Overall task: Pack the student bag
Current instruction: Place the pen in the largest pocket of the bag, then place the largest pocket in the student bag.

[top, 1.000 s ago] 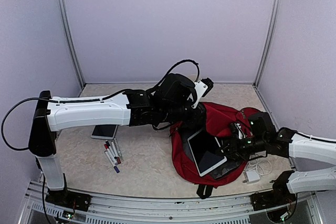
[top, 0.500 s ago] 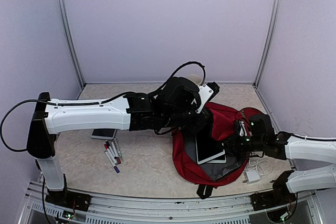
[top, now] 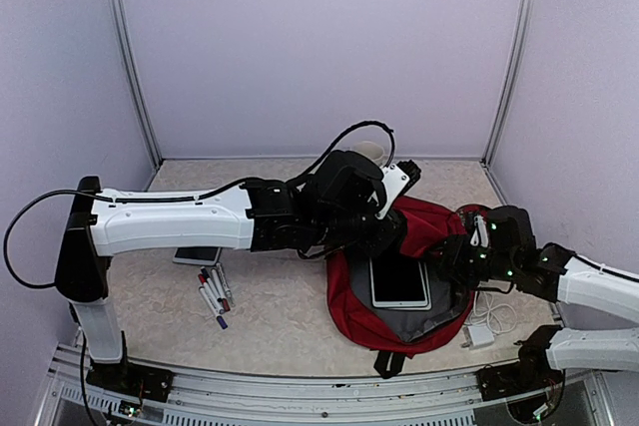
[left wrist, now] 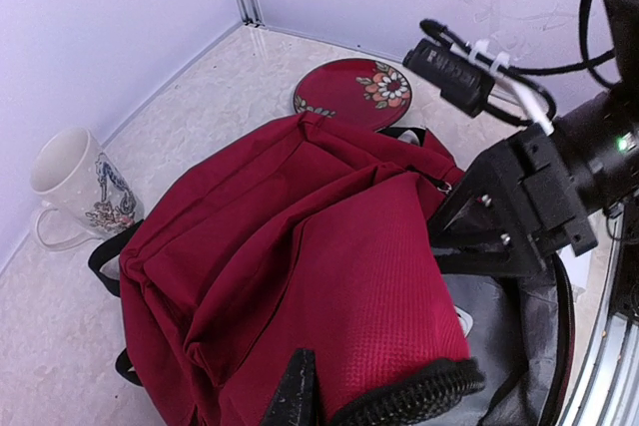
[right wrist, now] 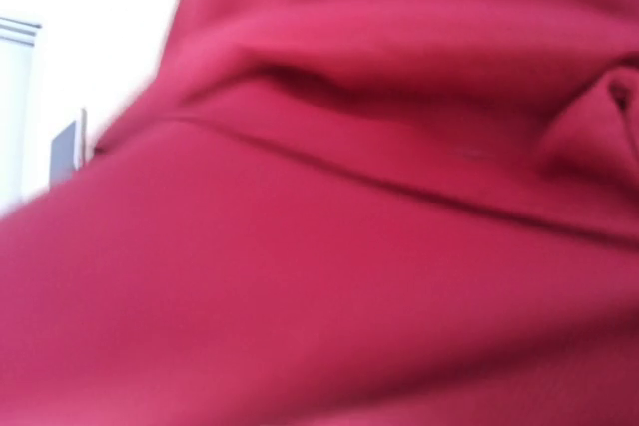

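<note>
left hand (top: pixel 387 234) is pinched tight on the raised flap of the student bag (top: pixel 349 314), which lies on the desk (top: pixel 280 316) at right. right hand (top: pixel 451 258) sits beside the white tablet (top: pixel 399 282) inside; its opening i cannot tell.

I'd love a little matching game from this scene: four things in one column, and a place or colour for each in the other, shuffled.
1. tablet
2. markers
3. mug
4. plate

a. dark red with flowers
b. white, beside the bag
c. lying in the open bag
d. clustered loose on the table

Pairs: 1-c, 2-d, 3-b, 4-a.
</note>
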Robot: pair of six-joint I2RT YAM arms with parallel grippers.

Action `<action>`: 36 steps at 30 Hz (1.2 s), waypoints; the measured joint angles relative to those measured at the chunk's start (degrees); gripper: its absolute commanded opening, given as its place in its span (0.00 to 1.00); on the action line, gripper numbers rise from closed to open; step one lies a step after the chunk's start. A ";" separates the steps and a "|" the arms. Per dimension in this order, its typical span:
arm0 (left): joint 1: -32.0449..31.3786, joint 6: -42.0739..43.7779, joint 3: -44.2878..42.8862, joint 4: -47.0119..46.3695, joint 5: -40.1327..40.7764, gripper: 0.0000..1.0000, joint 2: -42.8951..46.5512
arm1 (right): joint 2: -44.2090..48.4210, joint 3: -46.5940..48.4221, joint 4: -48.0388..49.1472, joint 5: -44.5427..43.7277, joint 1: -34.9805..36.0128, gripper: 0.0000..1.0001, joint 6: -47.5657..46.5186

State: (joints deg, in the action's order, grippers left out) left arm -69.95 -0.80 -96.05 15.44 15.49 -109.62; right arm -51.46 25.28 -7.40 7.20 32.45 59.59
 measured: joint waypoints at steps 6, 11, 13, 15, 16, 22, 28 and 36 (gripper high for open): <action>0.44 -0.44 0.00 0.02 -0.09 0.14 -1.03 | 6.88 6.32 -11.19 -2.40 0.00 0.55 -2.71; 0.66 -1.97 0.00 0.59 -0.87 0.53 -2.19 | 9.68 13.57 -16.81 -4.48 0.00 0.57 -6.60; 0.90 -2.86 -0.07 1.75 -1.77 0.69 -2.89 | 8.55 16.06 -17.49 -4.48 0.00 0.57 -8.70; 1.03 -3.89 -0.09 4.04 -3.10 0.81 -3.50 | 6.71 18.16 -17.84 -4.09 0.00 0.57 -10.86; 1.03 -4.70 -0.09 5.68 -4.00 0.89 -3.69 | 5.51 19.19 -17.90 -3.72 0.00 0.57 -12.00; 1.27 -5.81 3.41 10.54 -10.67 0.99 0.57 | -2.86 21.84 -14.47 -0.02 0.02 0.56 -16.81; 10.82 -11.26 6.56 13.66 -12.39 0.99 10.12 | -13.09 24.87 -8.66 2.47 2.78 0.56 -19.67; 45.66 -22.21 16.74 14.53 -7.82 0.99 8.48 | -27.54 33.83 -5.07 2.82 12.63 0.56 -24.00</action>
State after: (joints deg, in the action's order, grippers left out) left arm -24.29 -23.00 -79.31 29.98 7.66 -101.14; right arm -79.00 59.11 -12.47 10.02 45.08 35.59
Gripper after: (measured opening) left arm 0.988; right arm 0.566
